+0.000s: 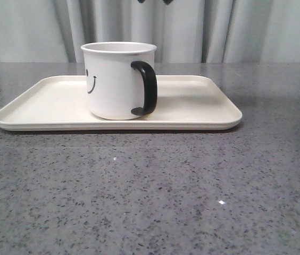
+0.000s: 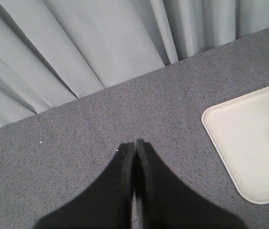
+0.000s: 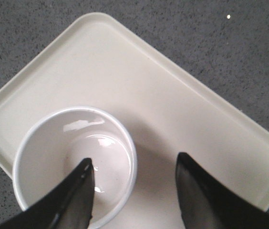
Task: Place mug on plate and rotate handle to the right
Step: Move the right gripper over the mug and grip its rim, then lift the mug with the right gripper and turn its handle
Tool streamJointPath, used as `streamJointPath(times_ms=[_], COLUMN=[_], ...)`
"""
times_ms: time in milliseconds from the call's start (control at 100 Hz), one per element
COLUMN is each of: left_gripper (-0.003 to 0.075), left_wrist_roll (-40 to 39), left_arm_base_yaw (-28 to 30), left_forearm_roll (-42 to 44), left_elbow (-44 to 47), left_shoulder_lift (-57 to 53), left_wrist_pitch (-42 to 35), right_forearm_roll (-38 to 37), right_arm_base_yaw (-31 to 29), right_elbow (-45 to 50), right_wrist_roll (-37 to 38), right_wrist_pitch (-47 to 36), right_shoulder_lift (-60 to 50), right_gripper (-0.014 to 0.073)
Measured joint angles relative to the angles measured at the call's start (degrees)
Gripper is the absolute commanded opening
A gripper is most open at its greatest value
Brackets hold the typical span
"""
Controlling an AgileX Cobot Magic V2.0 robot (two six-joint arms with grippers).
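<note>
The white mug with a black smiley face stands upright on the left half of the cream plate. Its black handle points to the front right. In the right wrist view my right gripper is open and empty above the mug: one finger is over the mug's inside, the other over the bare plate. The handle is hidden there. My left gripper is shut and empty above the grey table, left of the plate's corner.
The speckled grey tabletop spreads in front of and around the plate. A pale curtain hangs behind the table's far edge. Two small dark tips show at the top edge above the mug.
</note>
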Motion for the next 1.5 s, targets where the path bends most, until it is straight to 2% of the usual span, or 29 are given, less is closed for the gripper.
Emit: streamJointPath(times_ms=[920,970,1020,1200,1500], left_gripper=[-0.0020,-0.0020,-0.0020,-0.0020,-0.0020], left_wrist_roll=[0.0,0.0,0.0,0.0,0.0], left_arm_base_yaw=[0.0,0.0,0.0,0.0,0.0], left_forearm_roll=[-0.1,-0.2,-0.2,-0.2,-0.2], left_elbow=[0.0,0.0,0.0,0.0,0.0], left_shoulder_lift=[0.0,0.0,0.0,0.0,0.0], left_wrist_pitch=[0.0,0.0,0.0,0.0,0.0], right_forearm_roll=[1.9,1.9,1.9,2.0,2.0], right_arm_base_yaw=[0.3,0.3,0.3,0.3,0.3], right_elbow=[0.0,-0.1,-0.1,-0.1,-2.5], right_wrist_roll=[0.0,0.0,0.0,0.0,-1.6], right_wrist_pitch=[1.8,1.9,2.3,3.2,4.6], right_shoulder_lift=[8.7,8.7,8.9,9.4,9.7], right_gripper=[0.0396,0.0359,0.0283,-0.0128,-0.0113])
